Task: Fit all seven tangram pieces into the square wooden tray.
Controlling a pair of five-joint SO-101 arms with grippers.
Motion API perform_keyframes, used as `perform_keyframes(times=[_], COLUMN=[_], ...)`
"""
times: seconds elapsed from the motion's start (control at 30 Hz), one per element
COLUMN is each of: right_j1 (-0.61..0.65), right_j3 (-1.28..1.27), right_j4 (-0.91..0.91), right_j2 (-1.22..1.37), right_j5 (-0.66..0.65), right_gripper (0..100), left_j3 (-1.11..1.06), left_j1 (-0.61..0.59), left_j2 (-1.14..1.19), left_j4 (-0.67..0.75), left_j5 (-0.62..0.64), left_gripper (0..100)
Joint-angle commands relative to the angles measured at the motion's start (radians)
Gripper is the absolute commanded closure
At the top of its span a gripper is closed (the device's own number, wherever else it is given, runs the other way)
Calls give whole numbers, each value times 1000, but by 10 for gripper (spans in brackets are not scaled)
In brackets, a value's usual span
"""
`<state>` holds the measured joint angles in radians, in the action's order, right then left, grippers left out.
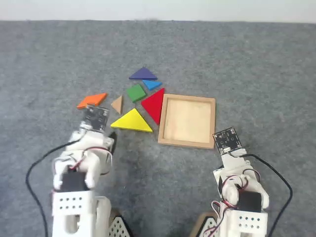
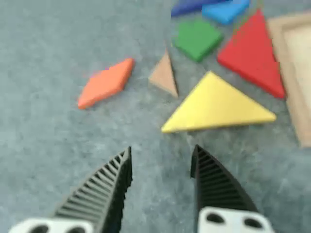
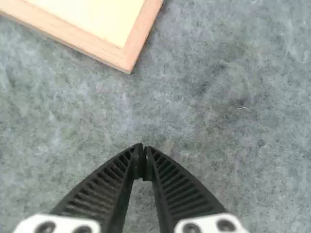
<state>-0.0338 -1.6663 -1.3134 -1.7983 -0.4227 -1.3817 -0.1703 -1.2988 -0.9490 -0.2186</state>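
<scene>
Nearby, yellow triangle point(image 2: 218, 109) edge faces spread left tool point(image 2: 161, 149); carpet point(image 2: 53, 155) between.

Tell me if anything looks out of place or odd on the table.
Nothing stands out: the wooden tray sits flat and empty, and the pieces, from the orange one to the red triangle, lie flat on the carpet beside it.

The table cover point(image 1: 247, 59) is grey cloth, felt-like, rough and matt. The tray point(image 1: 185, 142), right of centre, is pale bare wood, smooth and matt. The yellow triangle point(image 1: 131, 121) has a smooth, even coat, probably paint with a faint sheen. The tan triangle point(image 1: 117, 104) looks like unpainted wood. The left gripper point(image 2: 160, 155) and right gripper point(image 3: 144, 148) have ribbed, matt black plastic fingers on white plastic.
</scene>
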Motion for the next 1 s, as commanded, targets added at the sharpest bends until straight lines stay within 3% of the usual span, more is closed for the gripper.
perform_keyframes(times=[0.0, 0.13, 0.37, 0.5, 0.6, 0.7, 0.83, 0.97], right_j1=[2, 4, 4, 4, 4, 4, 4, 2], right_j3=[-17, -17, -17, -17, -17, -17, -17, -17], right_j4=[-2, -2, -2, -2, -2, -2, -2, -2], right_j2=[-15, -15, -15, -15, -15, -15, -15, -15], right_j5=[-8, -8, -8, -8, -8, -8, -8, -8], right_gripper=[991, 991, 991, 991, 991, 991, 991, 991], left_j3=[344, 565, 832, 951, 1015, 1099, 1211, 1394], left_j1=[40, 72, 150, 203, 207, 199, 203, 173], left_j2=[25, 276, 839, 1071, 1227, 1361, 1522, 1669], left_j4=[-195, -292, -269, -249, -242, -270, -370, -433], left_j5=[-15, -3, 98, 227, 224, 74, -348, -519], left_gripper=[812, 814, 814, 809, 773, 741, 739, 739])
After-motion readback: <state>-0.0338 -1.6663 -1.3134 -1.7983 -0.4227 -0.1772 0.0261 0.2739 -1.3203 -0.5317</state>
